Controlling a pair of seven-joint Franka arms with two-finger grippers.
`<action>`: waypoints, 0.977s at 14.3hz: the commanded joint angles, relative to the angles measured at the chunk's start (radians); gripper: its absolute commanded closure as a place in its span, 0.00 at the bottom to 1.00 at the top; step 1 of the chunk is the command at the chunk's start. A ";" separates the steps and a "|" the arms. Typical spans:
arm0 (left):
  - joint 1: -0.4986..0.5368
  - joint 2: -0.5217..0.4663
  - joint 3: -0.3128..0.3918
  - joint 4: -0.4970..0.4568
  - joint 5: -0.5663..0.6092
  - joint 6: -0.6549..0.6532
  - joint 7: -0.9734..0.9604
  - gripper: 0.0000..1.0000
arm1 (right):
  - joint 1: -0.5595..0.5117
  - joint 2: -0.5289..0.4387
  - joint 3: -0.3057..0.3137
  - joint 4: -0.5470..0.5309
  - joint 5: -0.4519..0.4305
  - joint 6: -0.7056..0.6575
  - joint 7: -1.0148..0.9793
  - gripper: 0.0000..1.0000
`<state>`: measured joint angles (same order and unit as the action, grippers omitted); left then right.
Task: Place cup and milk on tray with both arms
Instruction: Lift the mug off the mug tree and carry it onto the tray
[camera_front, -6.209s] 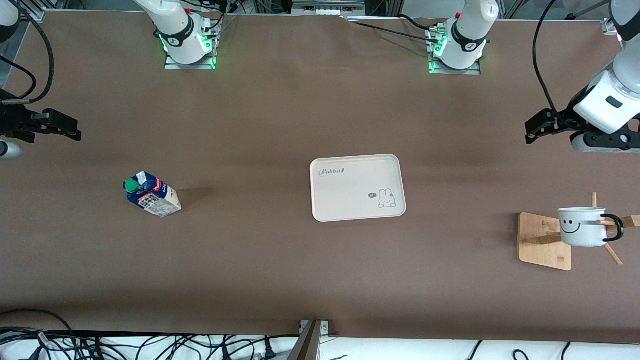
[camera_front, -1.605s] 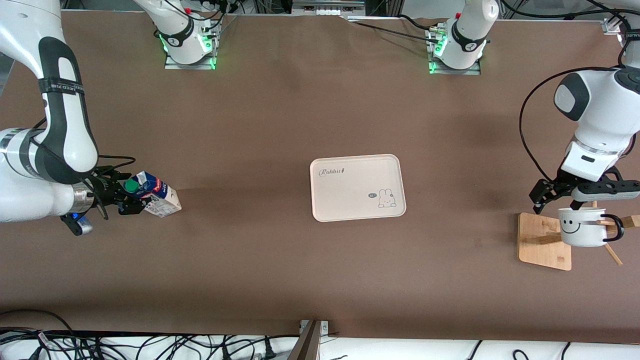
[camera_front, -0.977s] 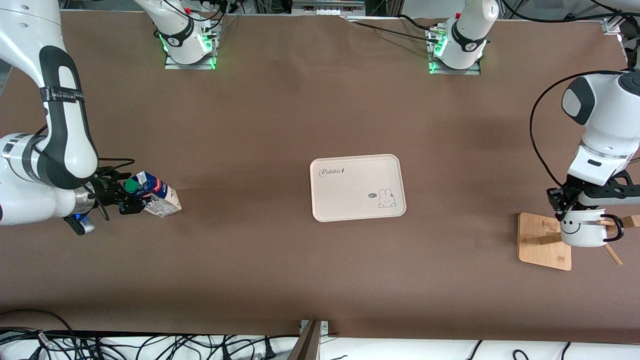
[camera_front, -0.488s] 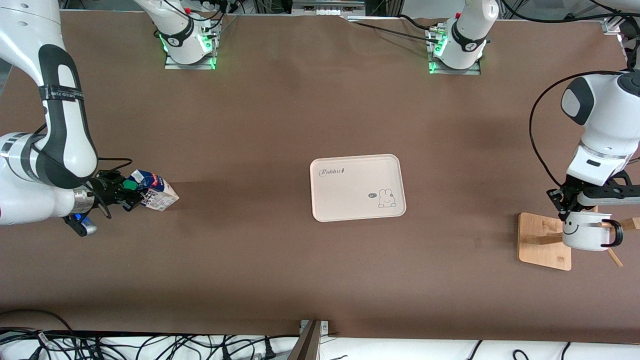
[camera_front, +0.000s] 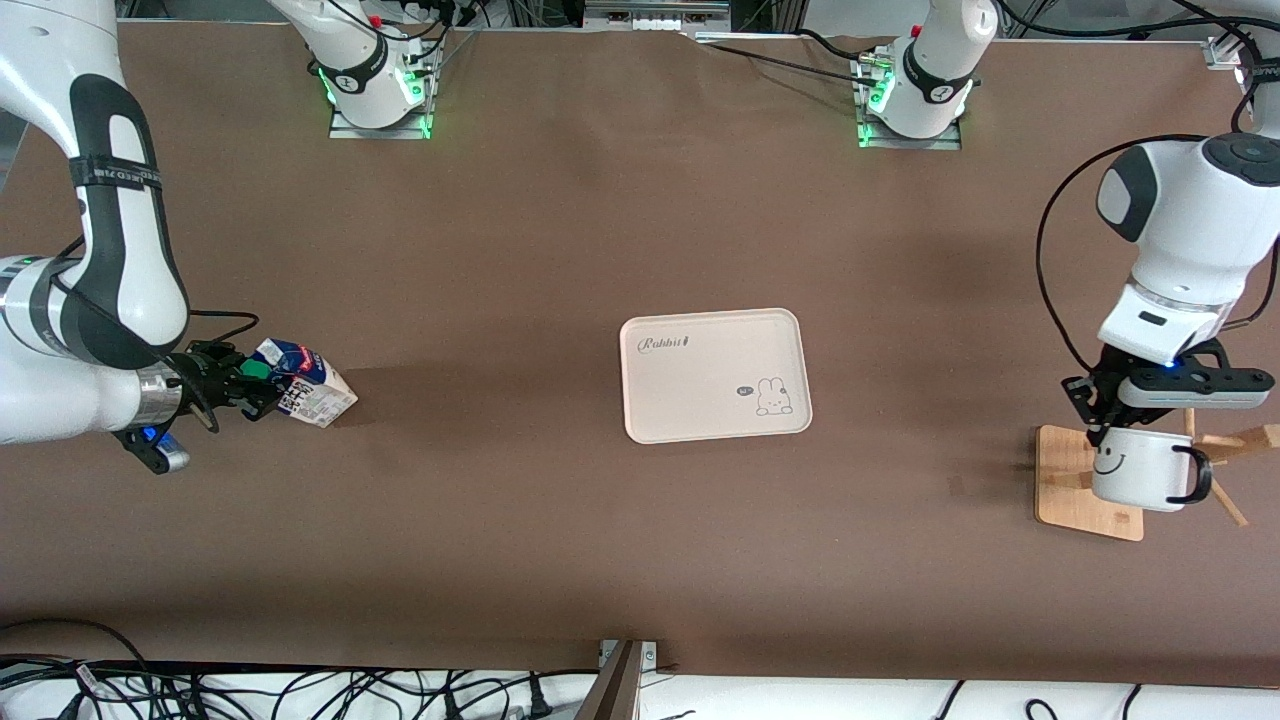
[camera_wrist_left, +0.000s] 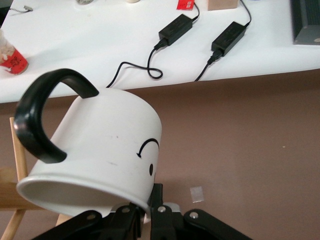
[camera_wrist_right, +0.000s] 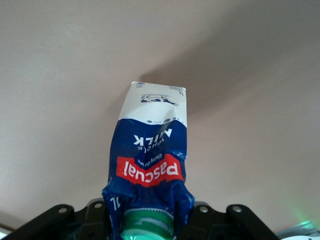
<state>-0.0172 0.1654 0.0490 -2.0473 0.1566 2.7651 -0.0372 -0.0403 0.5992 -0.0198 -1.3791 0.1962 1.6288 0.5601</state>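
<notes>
While the cup (camera_front: 1137, 478) hangs tilted from the left gripper (camera_front: 1104, 428), which pinches its rim above the square wooden stand (camera_front: 1080, 485) at the left arm's end of the worktop (camera_front: 560, 220), the milk (camera_front: 300, 383) is clamped at its gabled top, around the green cap (camera_wrist_right: 146, 227), by the right gripper (camera_front: 255, 392) at the right arm's end; whether the carton's base clears the worktop cannot be told. The tray (camera_front: 714, 374) lies bare in the middle, well apart from both. The step in hand looks like the lift and carry inward. To do it well, the left arm should carry the cup on toward the tray, since its black handle (camera_wrist_left: 42, 117) is already clear of the stand's pegs (camera_front: 1228, 440). The carton hangs slanted from a soft fold, so a slow, level carry seems wise. The two should aim for separate ends of the tray so the grippers do not meet.
</notes>
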 joint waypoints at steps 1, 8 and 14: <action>-0.013 -0.013 -0.046 0.022 0.006 -0.009 -0.048 1.00 | -0.001 -0.030 0.004 0.021 0.011 -0.014 -0.057 0.62; -0.151 0.055 -0.100 0.139 -0.099 -0.332 -0.075 1.00 | 0.068 -0.107 0.061 0.084 -0.046 -0.010 -0.187 0.60; -0.263 0.285 -0.104 0.340 -0.432 -0.603 -0.078 1.00 | 0.227 -0.114 0.061 0.149 -0.055 -0.004 -0.216 0.60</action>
<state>-0.2446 0.3340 -0.0610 -1.8501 -0.2088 2.2552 -0.1132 0.1607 0.4889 0.0432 -1.2737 0.1573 1.6332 0.3791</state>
